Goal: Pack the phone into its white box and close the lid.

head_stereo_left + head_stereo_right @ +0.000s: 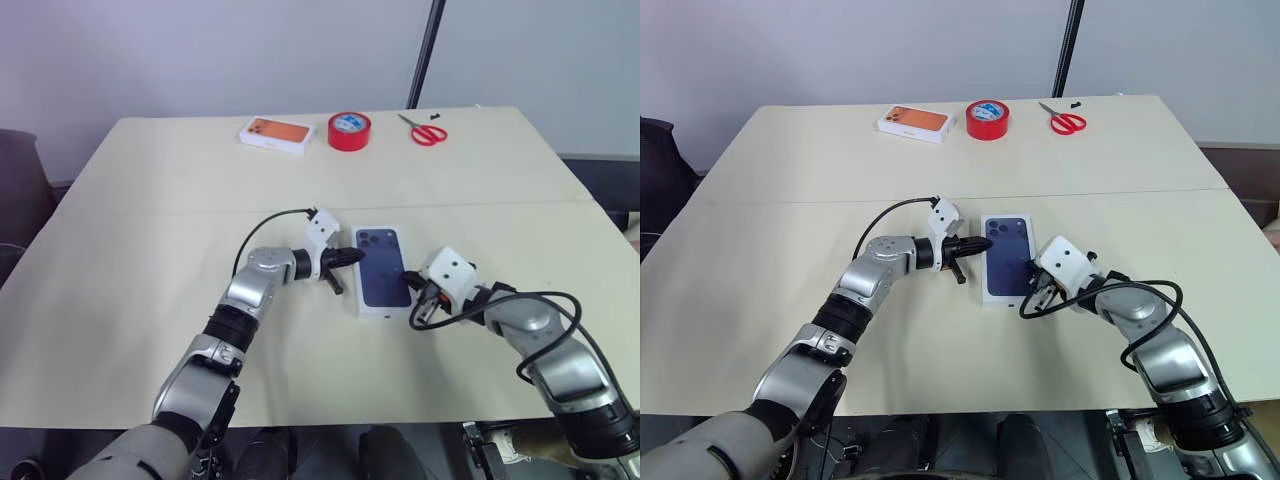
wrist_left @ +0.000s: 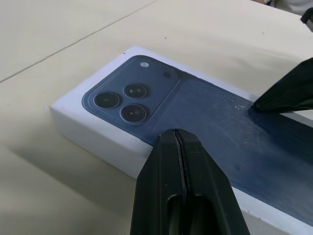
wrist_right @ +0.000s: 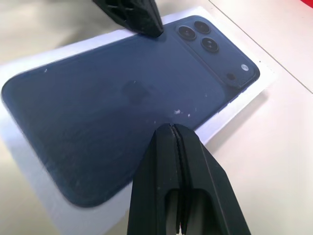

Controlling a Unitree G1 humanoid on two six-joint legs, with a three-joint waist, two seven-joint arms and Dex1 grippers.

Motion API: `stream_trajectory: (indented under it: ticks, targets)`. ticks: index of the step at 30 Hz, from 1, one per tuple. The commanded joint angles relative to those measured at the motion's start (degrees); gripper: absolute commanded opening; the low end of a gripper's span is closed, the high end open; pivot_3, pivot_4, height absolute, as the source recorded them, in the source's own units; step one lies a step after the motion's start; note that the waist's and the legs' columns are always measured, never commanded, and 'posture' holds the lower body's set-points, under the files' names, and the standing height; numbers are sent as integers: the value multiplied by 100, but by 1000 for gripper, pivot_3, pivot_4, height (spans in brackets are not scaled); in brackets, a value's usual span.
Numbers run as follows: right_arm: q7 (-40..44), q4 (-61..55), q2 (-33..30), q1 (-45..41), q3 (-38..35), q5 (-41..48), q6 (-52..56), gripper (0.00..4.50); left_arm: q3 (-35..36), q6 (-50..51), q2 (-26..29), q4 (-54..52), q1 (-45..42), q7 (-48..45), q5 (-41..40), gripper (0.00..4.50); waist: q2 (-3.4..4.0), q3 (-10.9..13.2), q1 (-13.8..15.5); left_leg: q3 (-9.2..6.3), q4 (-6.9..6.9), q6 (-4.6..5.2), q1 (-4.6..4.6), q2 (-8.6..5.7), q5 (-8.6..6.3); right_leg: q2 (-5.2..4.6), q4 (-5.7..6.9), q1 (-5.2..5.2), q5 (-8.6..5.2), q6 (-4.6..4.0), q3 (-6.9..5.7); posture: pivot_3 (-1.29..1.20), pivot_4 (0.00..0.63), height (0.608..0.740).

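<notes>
Lid on the white box, mid-table, toward the near edge. Left fingers clenched, empty, tip at its left edge; right fingers clenched, empty, angled at its right edge.

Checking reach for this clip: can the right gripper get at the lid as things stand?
Probably yes. The right gripper, shut, sits at the lid near its right edge with nothing between them; the left gripper, also shut, is at the opposite edge and does not block it.
</notes>
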Motion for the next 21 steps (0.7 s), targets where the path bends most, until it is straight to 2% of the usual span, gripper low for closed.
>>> stream_trajectory:
  ticks: [1,3,6,9,10,13,17,21]
  targets:
    - [-67,-37,304,-193,-243,331,244,37,233,194,83,-160,81,-92,-199,0,-1,0,-4,0,1,0,0,0,0,0,0,-1,0,0,1,0,150,740]
    - [-131,-121,650,-399,-826,1023,674,0,503,310,265,-454,121,-280,-489,558,-2,4,-13,1,-1,0,-2,1,0,0,2,-6,0,0,2,0,150,740]
    - [-4,-198,568,-372,-1023,1077,509,848,715,205,718,-899,296,-350,-526,1780,-2,6,3,2,-3,-1,-11,4,1,0,4,-17,0,0,4,0,150,740]
    - [162,-217,445,-170,-1226,1175,298,2430,1002,-18,1401,-1187,566,-521,-534,3438,-3,7,14,-1,-4,-1,-14,3,0,-1,0,-18,0,0,4,0,150,740]
    - [231,-222,376,-73,-1263,1158,198,2966,1082,93,1619,-1293,668,-621,-604,3851,-3,7,16,-1,-6,-1,-14,3,0,-1,-1,-18,0,0,4,0,150,740]
    - [505,-312,158,291,-1448,1262,24,4438,1310,123,2089,-1588,1031,-703,-678,3863,-2,7,28,0,-7,-1,-14,3,0,-3,-3,-17,0,0,4,0,150,740]
    - [753,-504,-128,860,-1935,1432,-152,4438,1826,19,2681,-2141,1922,-894,-923,3863,1,9,38,-1,-10,0,-16,9,-1,-7,-6,-18,0,0,5,0,150,740]
    - [958,-630,-298,1206,-2302,1699,-121,4438,2186,147,2994,-2624,2586,-821,-1094,3863,1,9,37,-4,-11,2,-14,14,-2,-6,-5,-16,0,-1,6,0,150,740]
